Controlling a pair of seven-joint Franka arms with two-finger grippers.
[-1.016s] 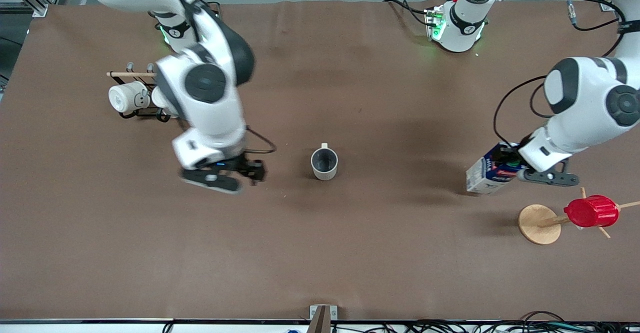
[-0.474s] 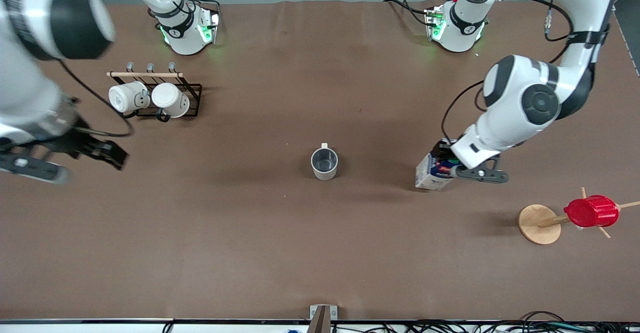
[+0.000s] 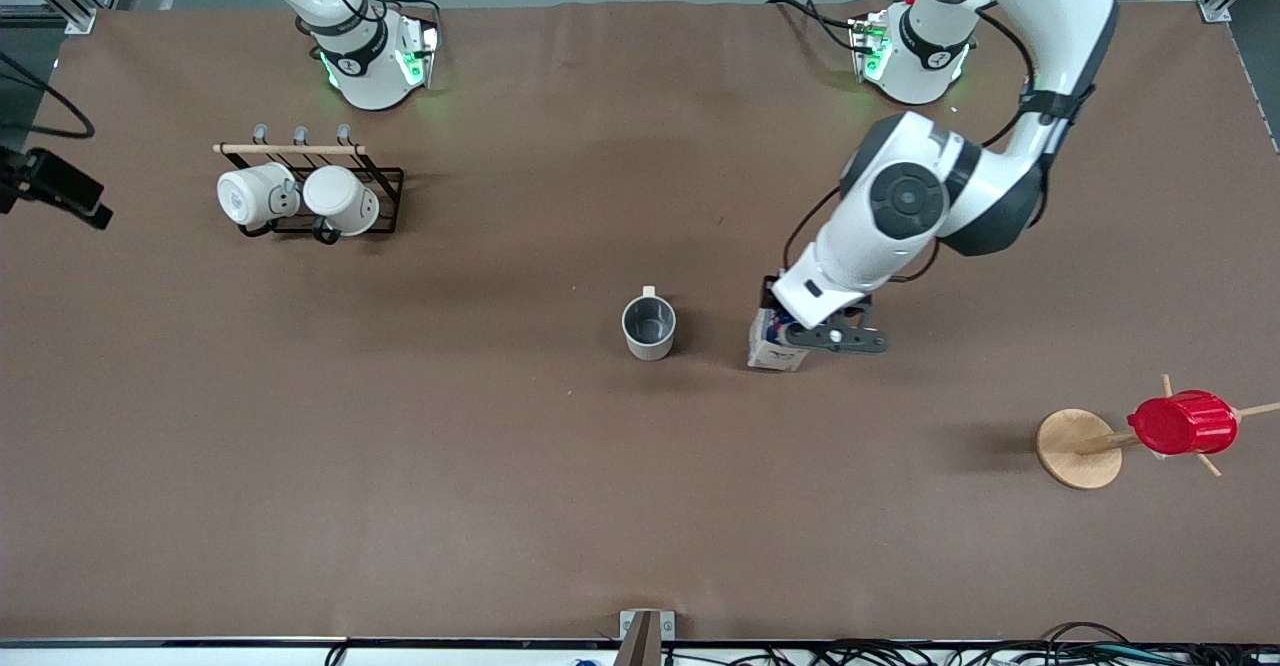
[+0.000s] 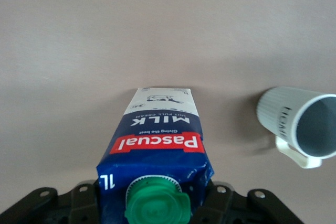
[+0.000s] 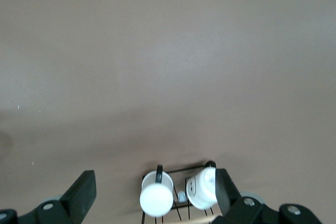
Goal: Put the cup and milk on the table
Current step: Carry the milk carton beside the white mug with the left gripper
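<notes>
A: Brown matte table (image 3: 560,506). Cup (image 3: 649,327) stands upright on it near the middle, dark inside facing up, handle toward the robots' bases.

B: Milk?

A: Milk (image 3: 775,338) is just beside the cup, toward the left arm's end, clearly apart from it. Left gripper (image 3: 790,331) has its jaws closed on the carton's upper part. Left wrist view: fingers (image 4: 86,203) flank the blue top by the green cap (image 4: 157,203); cup (image 4: 302,126) off to one side.

B: Carton down or in the air?

A: Cannot tell from these views. It looks roughly upright.

B: Right gripper?

A: Right gripper (image 3: 55,191) is high above the table at the right arm's end, still moving. Right wrist view: fingers (image 5: 81,192) spread wide, nothing between them; rack (image 5: 181,195) with two white mugs below.

B: Rest of the table?

A: Rack (image 3: 310,186) near the right base. Wooden stand (image 3: 1080,448) with the red cup (image 3: 1182,423) at the left arm's end.
</notes>
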